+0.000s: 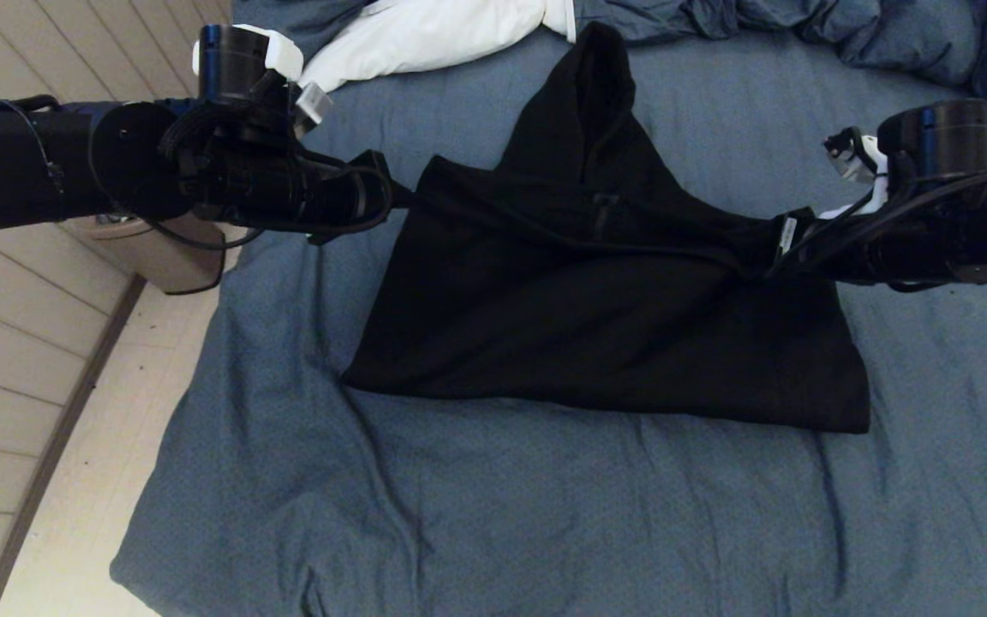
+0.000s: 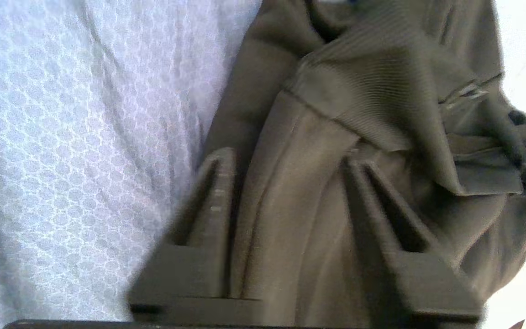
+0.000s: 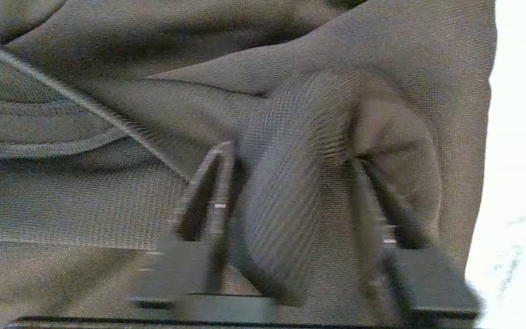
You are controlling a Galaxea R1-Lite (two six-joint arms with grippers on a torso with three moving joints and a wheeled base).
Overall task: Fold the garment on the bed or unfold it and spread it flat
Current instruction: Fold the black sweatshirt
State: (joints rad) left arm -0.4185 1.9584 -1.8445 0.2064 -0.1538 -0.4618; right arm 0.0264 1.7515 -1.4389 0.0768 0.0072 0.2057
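Across the middle of the head view, the garment (image 1: pixel 605 326) lies folded on the bed (image 1: pixel 459 514), hood toward the top; left gripper (image 1: pixel 391 195) and right gripper (image 1: pixel 789 240) sit at its two upper corners. Duvet (image 1: pixel 802 26) bunched along the top edge, pale plank floor (image 1: pixel 22 368) at left.

Left wrist view: fingers (image 2: pixel 219 192) apart, ribbed cloth between them.

Right wrist view: fingers (image 3: pixel 217 183) apart, a fold between.

Judgement: release after a fold; next, withdraw without dragging cloth.

Black on blue-grey
The garment (image 1: pixel 596 326) is plain black; the bed (image 1: pixel 459 514) sheet is blue-grey with a fine honeycomb-like pattern; the duvet (image 1: pixel 802 26) is blue-grey, lined white.
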